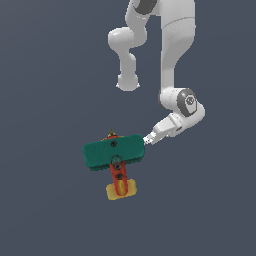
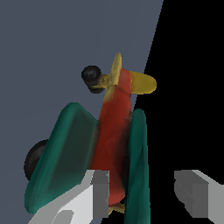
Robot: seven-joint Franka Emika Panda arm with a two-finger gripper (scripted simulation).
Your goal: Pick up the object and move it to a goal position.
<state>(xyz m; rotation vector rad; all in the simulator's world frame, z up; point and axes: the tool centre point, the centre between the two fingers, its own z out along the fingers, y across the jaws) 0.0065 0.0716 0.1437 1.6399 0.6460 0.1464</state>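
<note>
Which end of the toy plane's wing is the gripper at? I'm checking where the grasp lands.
The end on the exterior view's right of the teal wing: the gripper meets that tip, while the opposite tip stands free.

Toy biplane (image 1: 113, 152): looks like painted plastic or wood, cannot tell which. Teal wings smooth, faint sheen; red-orange fuselage slightly mottled; yellow tail matt; black wheels dull, rubber-like.

Robot arm (image 1: 176, 50): smooth white shell, plastic look, soft gloss, grey joint caps.

Tool (image 2: 146, 192): flat light-grey fingers (image 2: 99, 192), matt, hard-edged.

Tabletop (image 1: 45, 100): uniform slate blue-grey, matt, no texture.
</note>
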